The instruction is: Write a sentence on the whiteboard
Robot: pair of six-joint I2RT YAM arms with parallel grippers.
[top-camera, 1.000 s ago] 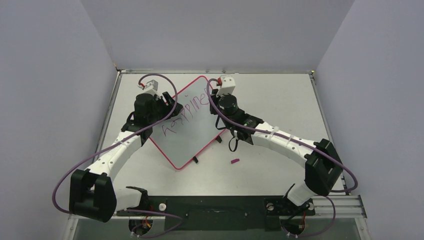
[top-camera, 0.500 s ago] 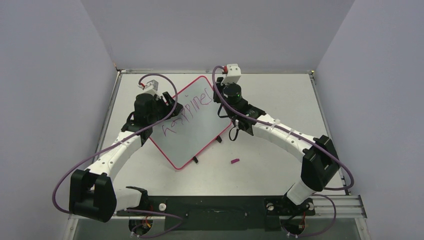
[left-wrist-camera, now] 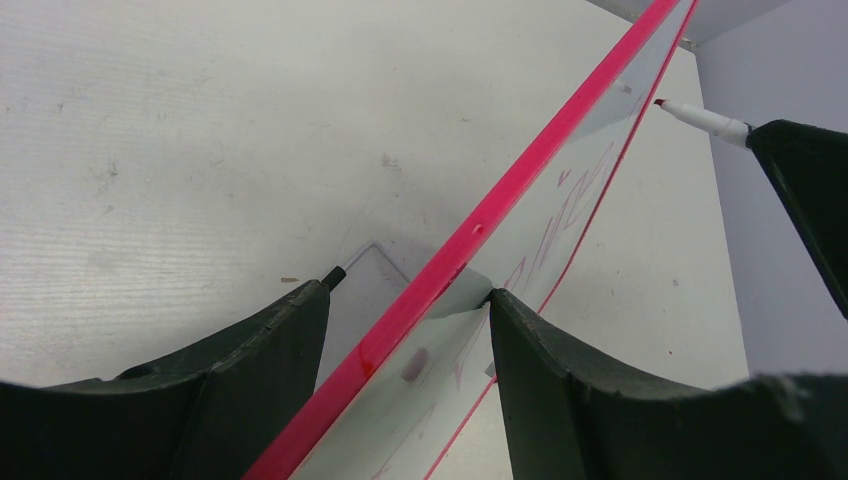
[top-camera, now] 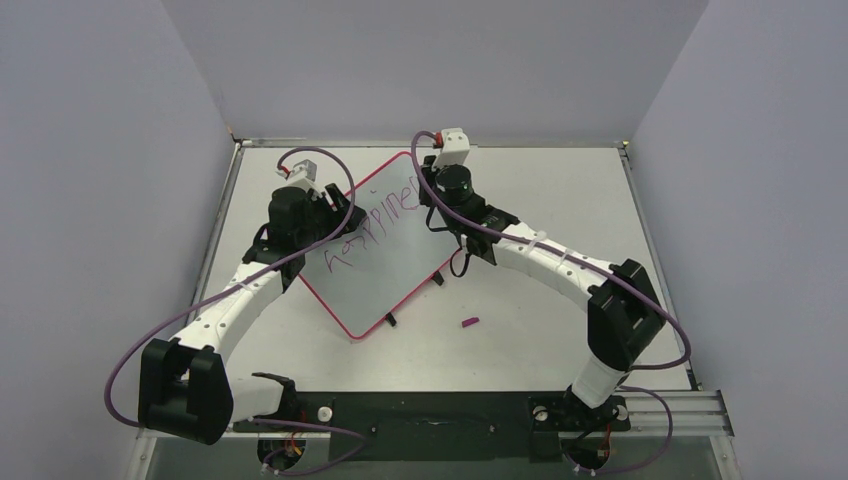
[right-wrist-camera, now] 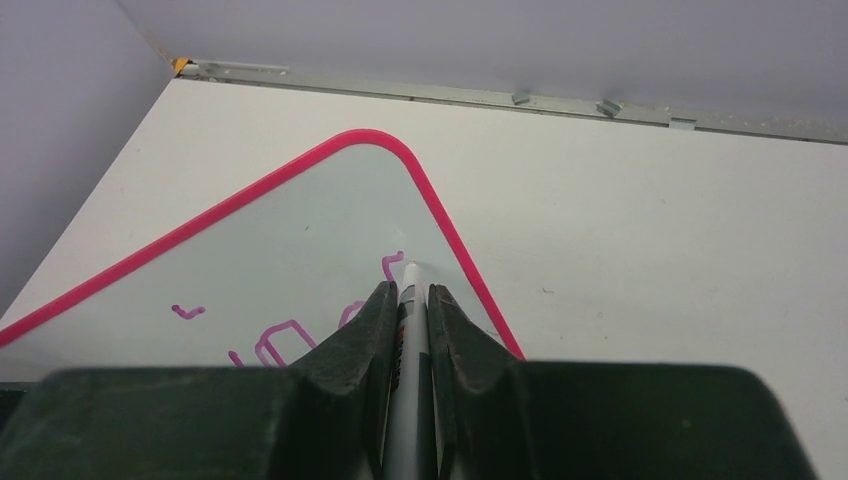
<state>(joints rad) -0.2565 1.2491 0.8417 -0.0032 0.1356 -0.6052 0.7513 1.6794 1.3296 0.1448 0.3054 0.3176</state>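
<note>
Two claws: right claw (right-wrist-camera: 407,290) clamps marker (right-wrist-camera: 411,340) by whiteboard (right-wrist-camera: 290,240) corner; left claw (left-wrist-camera: 408,290) straddles its edge, grip unclear.

Back wall (top-camera: 430,60): plain pale grey-lavender, rising beyond the marker (right-wrist-camera: 411,310) tip.
Side walls (top-camera: 90,200): same pale tone, closing in left and right of the marker.
Table (top-camera: 560,200): white and matte, spreading out under the marker.
Far edge: metal rail (right-wrist-camera: 560,103), ahead of the marker.
Light: soft, even.
</note>
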